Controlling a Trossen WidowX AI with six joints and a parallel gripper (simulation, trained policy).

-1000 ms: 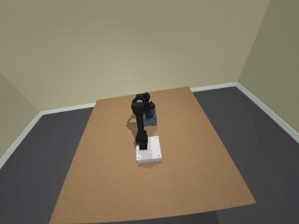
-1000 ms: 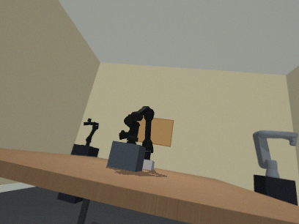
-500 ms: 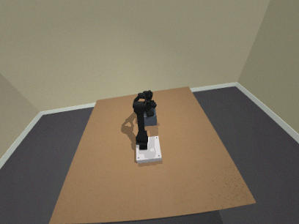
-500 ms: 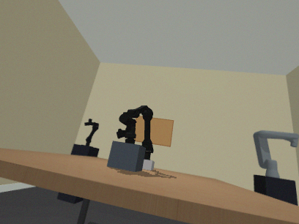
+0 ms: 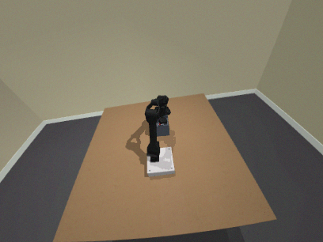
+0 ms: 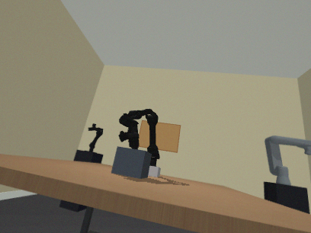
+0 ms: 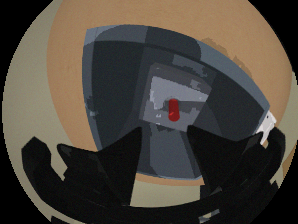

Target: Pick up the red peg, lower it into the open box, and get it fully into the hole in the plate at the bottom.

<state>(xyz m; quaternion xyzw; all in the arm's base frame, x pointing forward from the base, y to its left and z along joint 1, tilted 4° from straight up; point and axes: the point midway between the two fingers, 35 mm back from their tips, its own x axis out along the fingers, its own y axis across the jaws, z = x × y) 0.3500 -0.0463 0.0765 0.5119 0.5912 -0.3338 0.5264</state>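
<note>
Inside the open blue-grey square box (image 5: pixel 163 130) (image 6: pixel 130 162) (image 7: pixel 92 75), a red cylindrical peg (image 7: pixel 173 110) meets the bottom plate (image 7: pixel 175 88); above it, the black two-fingered claw (image 5: pixel 162 120) (image 7: pixel 165 130) stands apart, gripping nothing.

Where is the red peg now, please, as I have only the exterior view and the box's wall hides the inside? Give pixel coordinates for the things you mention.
Observer: In the wrist view the red peg (image 5: pixel 159 124) (image 7: pixel 173 111) is inside the box (image 5: pixel 163 131) (image 6: pixel 131 164) (image 7: pixel 110 75), over the plate (image 7: pixel 162 86) at the bottom, its far end at the hole.
Operator: Thank you; is the gripper holding it?
Observer: No, the gripper (image 5: pixel 162 120) (image 6: pixel 133 147) (image 7: pixel 165 130) is open, and the peg shows beyond the fingertips, apart from both.
Operator: Is it fully in?
Observer: A length of red stands clear above the plate; I cannot tell how deep the rest goes.
</note>
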